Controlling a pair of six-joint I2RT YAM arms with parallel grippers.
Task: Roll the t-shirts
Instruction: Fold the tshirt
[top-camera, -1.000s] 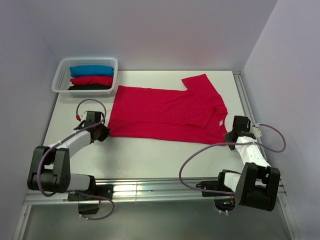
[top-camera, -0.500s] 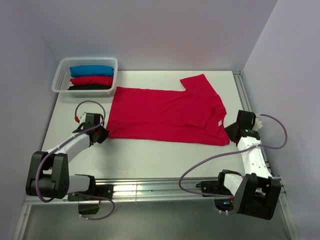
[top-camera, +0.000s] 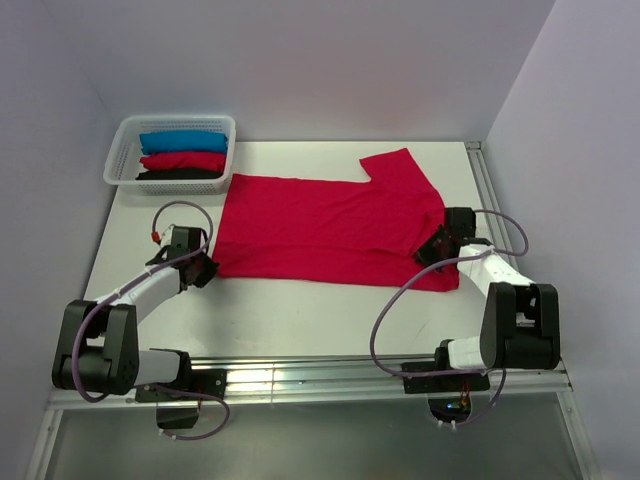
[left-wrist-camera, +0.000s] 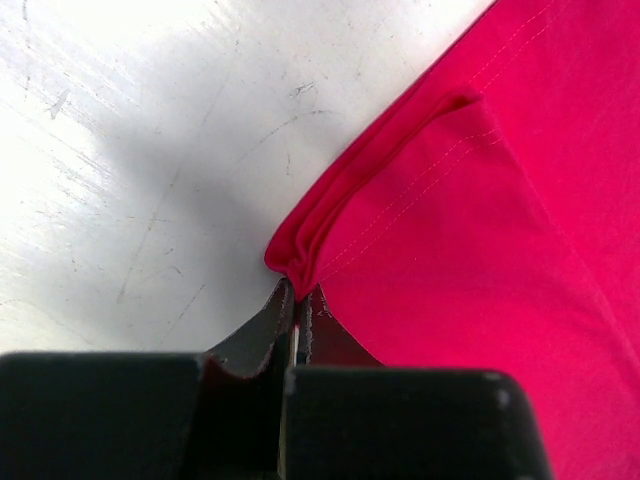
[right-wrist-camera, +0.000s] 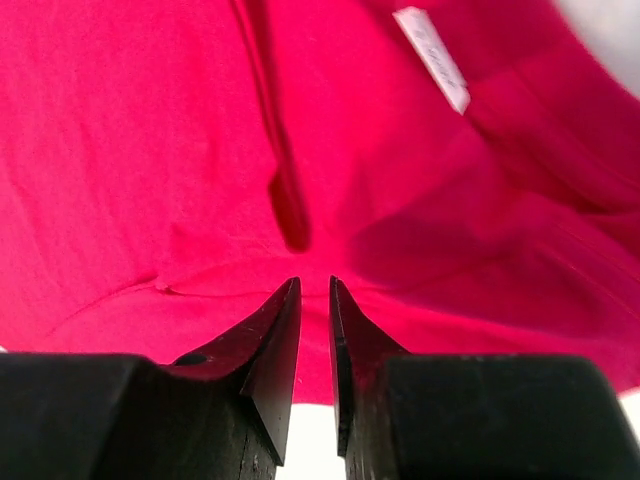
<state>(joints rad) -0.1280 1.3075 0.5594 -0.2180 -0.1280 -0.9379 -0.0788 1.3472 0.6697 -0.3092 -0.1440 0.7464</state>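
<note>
1. Far ahead of the left gripper (top-camera: 203, 268), a white basket (top-camera: 118, 160) is holding three rolled t-shirts: a blue bundle (top-camera: 183, 141), a red bundle (top-camera: 183, 161) and a black bundle (top-camera: 180, 175).
2. The left gripper is clamping the crimson t-shirt (top-camera: 320, 225) with its jaws fully together. The doubled hem corner (left-wrist-camera: 300, 255) is bunching right at its fingertips, and the rest of the cloth is spreading ahead and to its right.
3. The shirt is lying flat on the table (top-camera: 300, 310) between the two grippers, with one sleeve (top-camera: 400, 165) pointing away from them.
4. The right gripper (top-camera: 432, 250) is hovering over the collar end, its jaws parted by only a narrow slit. Crimson cloth is showing through that slit and bare table is visible only at the bottom of it. The white neck label (right-wrist-camera: 432, 58) is lying ahead and to the right of its tips.
5. Risk: if the right jaws are catching only the top layer, or nothing, the collar end will probably lag while the left corner is being moved, skewing the roll. The left pinch is small, so a hard pull could be slipping the hem free.
6. The left wrist view is showing the pinched fold that the top view is hiding. The right wrist view is showing the slit and the label. Only the top view is showing the basket.
</note>
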